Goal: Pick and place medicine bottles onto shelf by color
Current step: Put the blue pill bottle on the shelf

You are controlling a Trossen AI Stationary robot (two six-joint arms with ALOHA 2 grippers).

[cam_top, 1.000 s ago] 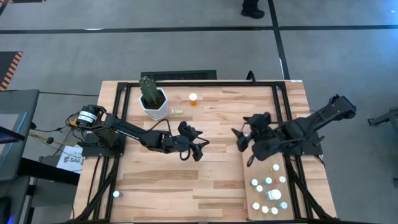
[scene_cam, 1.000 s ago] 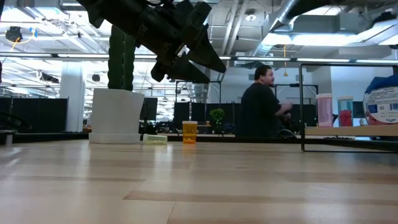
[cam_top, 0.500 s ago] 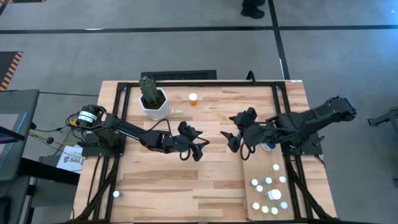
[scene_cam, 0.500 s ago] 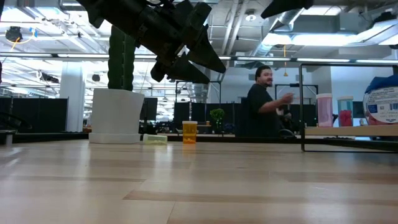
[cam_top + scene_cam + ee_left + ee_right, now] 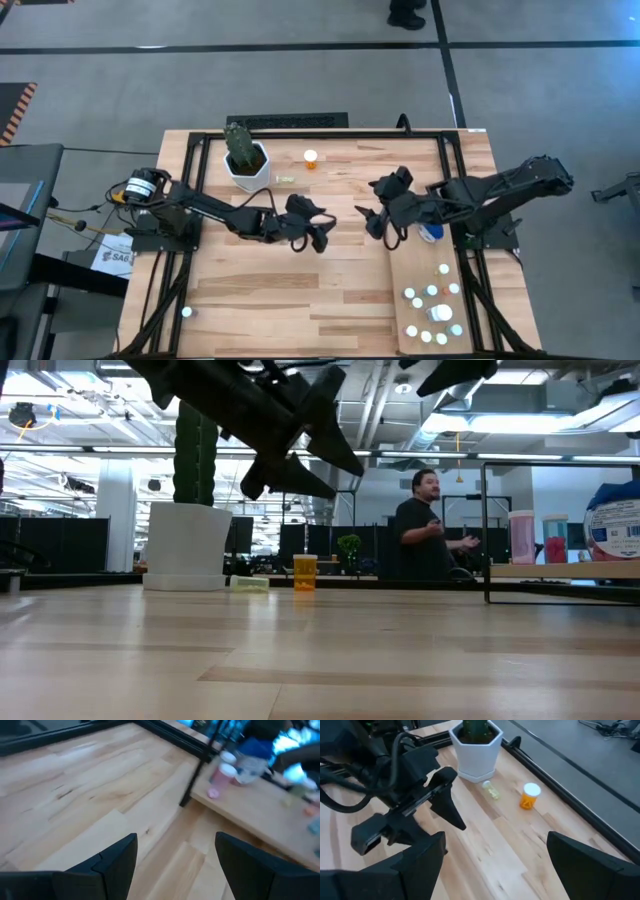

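Basically, the move turns on the orange bottle [image 5: 311,158], which stands upright w/ a white cap near the far edge of the tabletop [image 5: 330,290], just beside the cactus pot [image 5: 247,170]. From the right gripper [image 5: 369,222] it lies ahead and off toward the pot side, w/ bare wood between. That gripper's wrist view has the bottle well right of centre, toward its right finger, so its aim doesn't look quite right yet. Left gripper [image 5: 312,236] hovers mid-tabletop too, facing the right one, about as near to the bottle. My guess is the right arm takes it, since its camera points that way and the shelf is on its side.

Right gripper is spread wide, left only part open, and both hold nothing: clear gap shows btwn the fingers in each wrist view.

A small yellow-green vial [image 5: 285,179] lies on its side btwn pot and orange bottle, long axis roughly along the far edge. It sits close to the approach line, so a low sweep could knock it.

Shelf [image 5: 400,268] lies at the near right corner, w/ a cluster of bottles [image 5: 432,310] already on its near end; its far end has a blue-and-white item on it. One more bottle [image 5: 186,313] sits alone at the near left edge. Black frame rail [image 5: 300,136] runs just behind the orange bottle, so little room for overshoot there. A person [image 5: 425,535] stands in the room well beyond the tabletop.
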